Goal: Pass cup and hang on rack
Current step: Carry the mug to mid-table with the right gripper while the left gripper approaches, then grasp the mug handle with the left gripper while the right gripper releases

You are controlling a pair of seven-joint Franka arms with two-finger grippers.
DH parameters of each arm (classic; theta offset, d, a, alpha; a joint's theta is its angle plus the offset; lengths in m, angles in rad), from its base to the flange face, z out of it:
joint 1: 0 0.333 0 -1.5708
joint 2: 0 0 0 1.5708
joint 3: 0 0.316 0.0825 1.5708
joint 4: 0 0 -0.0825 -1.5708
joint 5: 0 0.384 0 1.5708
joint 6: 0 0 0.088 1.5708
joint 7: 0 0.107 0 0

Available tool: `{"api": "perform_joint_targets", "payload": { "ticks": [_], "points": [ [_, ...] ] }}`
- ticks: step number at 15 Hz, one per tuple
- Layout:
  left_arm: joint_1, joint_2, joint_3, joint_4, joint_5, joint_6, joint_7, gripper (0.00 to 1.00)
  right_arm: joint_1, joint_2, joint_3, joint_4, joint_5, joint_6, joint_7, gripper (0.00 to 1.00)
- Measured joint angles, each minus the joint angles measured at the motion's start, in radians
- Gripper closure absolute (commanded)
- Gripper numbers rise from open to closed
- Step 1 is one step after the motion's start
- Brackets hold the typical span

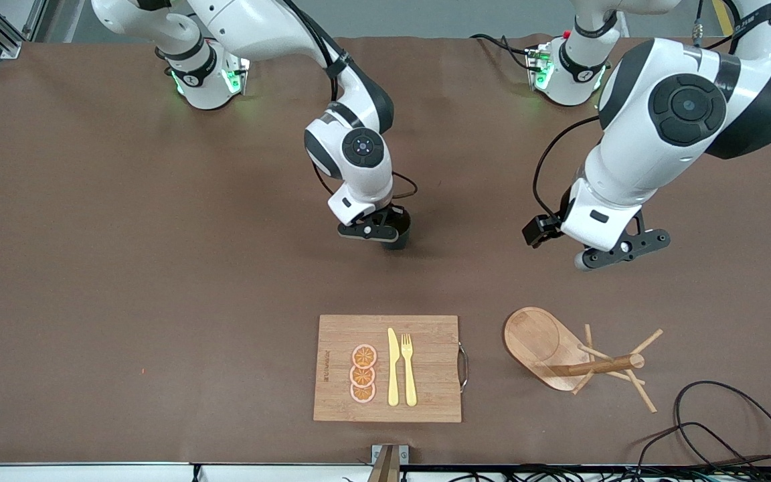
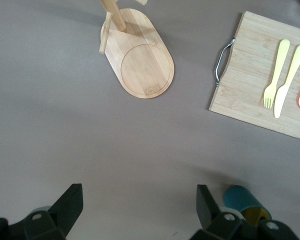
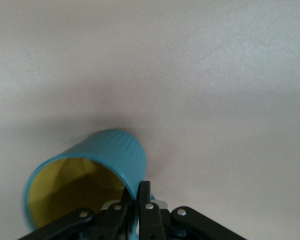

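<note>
The teal cup [image 1: 399, 234] with a yellow inside is near the middle of the table, farther from the front camera than the cutting board. My right gripper [image 1: 385, 231] is shut on its rim, one finger inside and one outside, as the right wrist view shows [image 3: 138, 200] on the cup [image 3: 107, 157]. I cannot tell if the cup rests on the table or is just above it. The wooden rack [image 1: 546, 345] stands toward the left arm's end, near the front edge. My left gripper [image 1: 623, 251] is open and empty over bare table. The left wrist view [image 2: 140, 205] also shows the rack [image 2: 145, 65] and the cup [image 2: 240, 199].
A bamboo cutting board [image 1: 425, 375] with a yellow knife, a yellow fork and orange slices lies near the front edge, beside the rack; it also shows in the left wrist view [image 2: 250, 75]. Black cables [image 1: 713, 428] lie at the front corner at the left arm's end.
</note>
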Motion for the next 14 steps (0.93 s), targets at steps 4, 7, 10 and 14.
{"api": "perform_joint_targets", "payload": {
  "ticks": [4,7,10,14],
  "points": [
    [-0.01,0.003,0.0,0.0,0.0,0.0,-0.01,0.0,-0.009,0.0,-0.008,0.013,-0.007,0.0,0.0,0.0],
    [-0.028,0.003,-0.001,0.002,0.0,-0.005,-0.011,0.0,-0.035,-0.02,-0.009,0.04,-0.007,-0.022,-0.008,0.0],
    [-0.058,0.004,-0.002,0.002,0.0,-0.008,-0.029,0.0,-0.078,-0.075,-0.009,0.054,0.005,-0.089,-0.038,0.0],
    [-0.127,0.015,-0.003,0.002,0.001,-0.01,-0.107,0.0,-0.19,-0.175,-0.012,0.058,0.009,-0.217,-0.186,0.0]
  ]
}}
